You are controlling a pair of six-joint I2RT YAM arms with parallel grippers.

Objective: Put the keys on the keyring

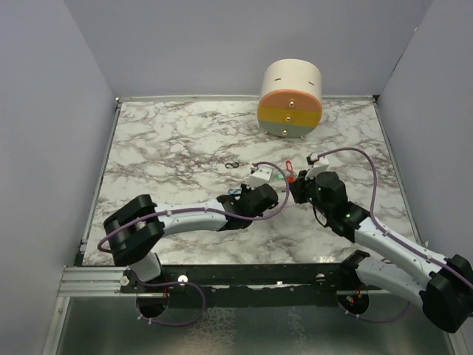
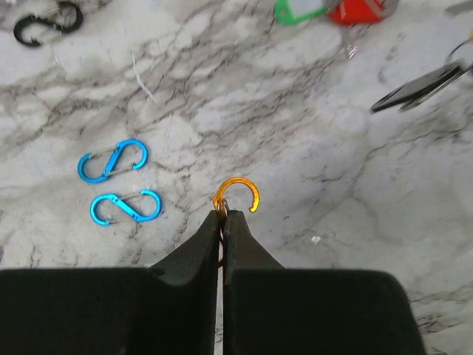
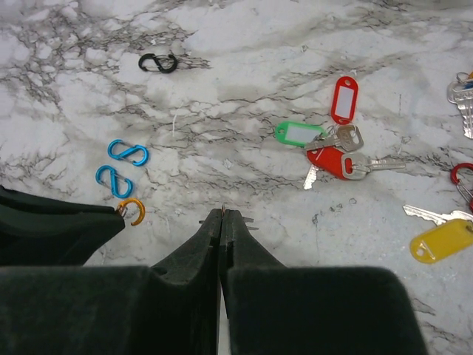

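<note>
Left wrist: L jaws pinch orange clip [image 2: 236, 181]; R jaws closed.

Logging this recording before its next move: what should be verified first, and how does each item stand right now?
1. Left fingers shut on the orange clip: ok.
2. Clip's loop sticks out past the fingertips, free to take a key: ok.
3. Clip's gate open: cannot tell.
4. Right fingers holding a key: ok; they are shut with a key between them.
5. Keys lying uncovered ahead of the right fingers: ok.
6. Blue clips apart from the orange clip: ok.
</note>
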